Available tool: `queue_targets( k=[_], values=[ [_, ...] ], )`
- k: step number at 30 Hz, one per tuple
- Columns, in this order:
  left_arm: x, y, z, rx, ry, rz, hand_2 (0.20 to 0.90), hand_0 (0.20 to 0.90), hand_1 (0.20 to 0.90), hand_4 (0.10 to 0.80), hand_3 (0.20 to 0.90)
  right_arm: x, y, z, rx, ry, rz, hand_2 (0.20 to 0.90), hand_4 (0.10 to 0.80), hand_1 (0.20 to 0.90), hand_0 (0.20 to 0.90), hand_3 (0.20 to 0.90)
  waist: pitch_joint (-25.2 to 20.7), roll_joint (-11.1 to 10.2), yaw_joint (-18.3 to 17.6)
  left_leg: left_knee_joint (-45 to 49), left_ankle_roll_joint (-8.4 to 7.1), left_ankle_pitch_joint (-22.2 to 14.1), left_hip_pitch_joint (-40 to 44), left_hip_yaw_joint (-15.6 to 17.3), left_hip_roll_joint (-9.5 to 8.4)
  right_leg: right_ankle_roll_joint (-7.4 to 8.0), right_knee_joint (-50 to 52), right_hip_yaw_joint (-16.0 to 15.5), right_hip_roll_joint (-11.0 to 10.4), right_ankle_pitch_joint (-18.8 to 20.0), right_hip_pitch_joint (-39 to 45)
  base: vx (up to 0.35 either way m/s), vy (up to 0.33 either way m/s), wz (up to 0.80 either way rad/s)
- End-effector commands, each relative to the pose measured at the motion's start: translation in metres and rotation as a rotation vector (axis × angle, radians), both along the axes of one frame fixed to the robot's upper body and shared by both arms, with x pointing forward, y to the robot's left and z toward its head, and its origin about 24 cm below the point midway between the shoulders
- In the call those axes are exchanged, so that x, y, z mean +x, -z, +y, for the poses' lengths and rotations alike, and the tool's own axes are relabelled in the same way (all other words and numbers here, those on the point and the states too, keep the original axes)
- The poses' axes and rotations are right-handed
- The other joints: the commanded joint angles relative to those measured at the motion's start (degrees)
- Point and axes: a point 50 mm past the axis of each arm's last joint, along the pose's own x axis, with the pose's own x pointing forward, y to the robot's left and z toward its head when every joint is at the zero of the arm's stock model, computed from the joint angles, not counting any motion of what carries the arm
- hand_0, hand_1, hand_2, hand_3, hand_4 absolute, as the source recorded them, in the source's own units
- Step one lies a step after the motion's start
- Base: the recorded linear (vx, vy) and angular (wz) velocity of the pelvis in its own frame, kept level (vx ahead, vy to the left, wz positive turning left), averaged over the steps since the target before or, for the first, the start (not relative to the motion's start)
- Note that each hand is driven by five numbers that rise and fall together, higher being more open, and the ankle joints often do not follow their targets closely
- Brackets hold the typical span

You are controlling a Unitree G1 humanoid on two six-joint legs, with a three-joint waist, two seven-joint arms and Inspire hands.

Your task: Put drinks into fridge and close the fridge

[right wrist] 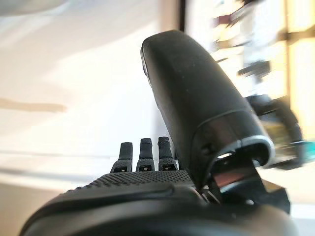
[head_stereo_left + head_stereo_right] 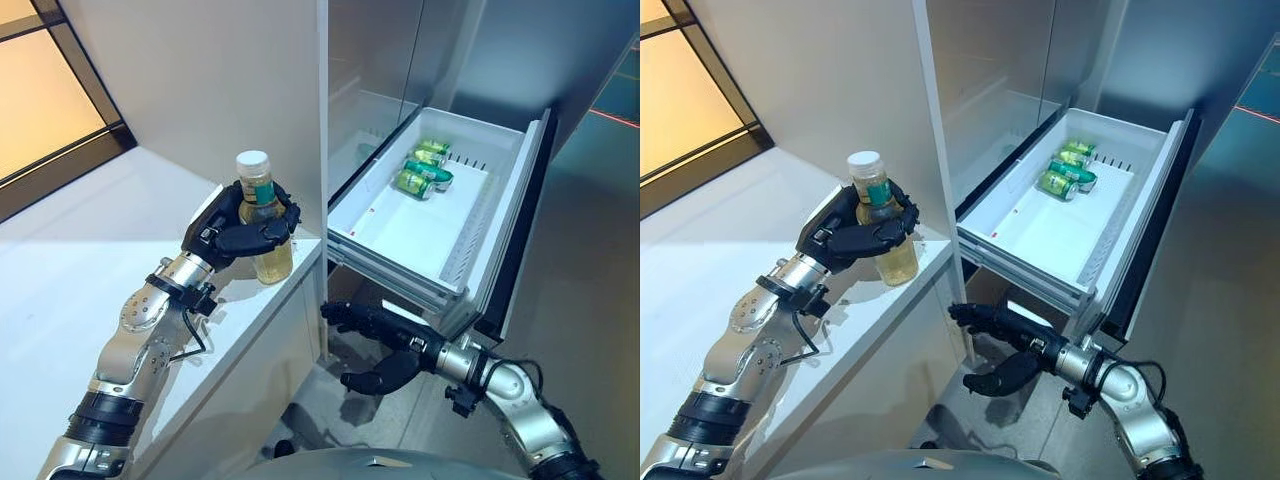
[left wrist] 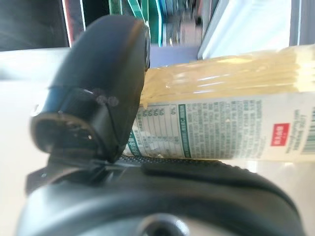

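Observation:
My left hand [image 2: 240, 232] is shut on a clear bottle of yellow drink [image 2: 262, 215] with a white cap and a green label. It holds the bottle upright at the right end of the white counter [image 2: 90, 270], beside the fridge. The bottle's label shows past my thumb in the left wrist view [image 3: 221, 132]. The fridge drawer [image 2: 400, 235] stands pulled out to the right, with green cans [image 2: 425, 170] lying at its far end. My right hand [image 2: 385, 345] hangs open and empty below the drawer's front corner, fingers straight in the right wrist view [image 1: 142, 157].
The white fridge wall [image 2: 325, 120] rises between the counter and the drawer. The drawer's dark front panel [image 2: 520, 240] sticks out on the right over the grey floor [image 2: 590, 300]. A dark-framed window [image 2: 50, 110] is at the far left.

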Motion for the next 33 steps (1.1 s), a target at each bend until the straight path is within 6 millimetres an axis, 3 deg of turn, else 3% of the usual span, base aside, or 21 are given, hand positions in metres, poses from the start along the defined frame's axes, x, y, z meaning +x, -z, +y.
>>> queue_targets(
  k=[1, 9, 17, 26, 33],
  values=[
    [-0.013, -0.088, 0.006, -0.118, 0.090, -0.472, 0.300, 0.300, 0.300, 0.100, 0.200, 0.010, -0.042, 0.001, 0.117, -0.119, -0.109, 0.900, 0.800, 0.900, 0.900, 0.900, -4.11, -0.42, -0.24, 0.12, 4.19, -7.67, 2.78, -0.65, -5.40, 3.30, 0.41, -1.80, 2.18, 3.43, -4.38, 0.000, 0.000, 0.00],
    [-0.025, -0.096, 0.013, -0.164, 0.139, -0.545, 0.300, 0.300, 0.300, 0.100, 0.200, 0.011, -0.080, 0.001, 0.245, -0.161, -0.165, 0.900, 0.800, 0.900, 0.900, 0.900, -4.62, -0.57, 0.21, 0.12, 3.96, -7.52, 2.61, -1.44, -5.29, 2.90, 0.47, -1.67, 2.42, 3.29, -4.35, -0.005, 0.001, -0.01],
    [-0.037, -0.106, 0.022, -0.186, 0.148, -0.674, 0.300, 0.300, 0.300, 0.100, 0.200, 0.017, -0.113, -0.013, 0.435, -0.072, -0.293, 0.900, 0.800, 0.900, 0.900, 0.900, -5.45, -0.46, 0.09, 0.12, 3.57, -7.33, 1.91, -0.92, -4.94, 2.93, 0.32, -1.43, 2.55, 3.59, -5.00, -0.003, 0.001, 0.00],
    [-0.042, -0.116, 0.028, -0.088, 0.084, -0.763, 0.300, 0.300, 0.300, 0.100, 0.200, 0.022, -0.120, -0.035, 0.442, 0.102, -0.356, 0.900, 0.800, 0.900, 0.900, 0.900, -5.84, -0.22, -0.14, 0.12, 3.50, -7.29, 1.39, -1.00, -4.99, 2.96, 0.33, -1.43, 2.62, 3.62, -5.43, -0.007, 0.000, 0.00],
    [-0.035, -0.114, 0.013, -0.068, 0.164, -0.733, 0.300, 0.300, 0.300, 0.100, 0.200, 0.032, -0.117, -0.026, 0.436, 0.109, -0.303, 0.900, 0.800, 0.900, 0.900, 0.900, -5.73, -0.07, 0.07, 0.12, 3.55, -7.34, 1.53, -1.23, -5.03, 2.96, 0.28, -1.63, 2.63, 3.74, -5.37, -0.018, 0.000, 0.00]
  ],
)
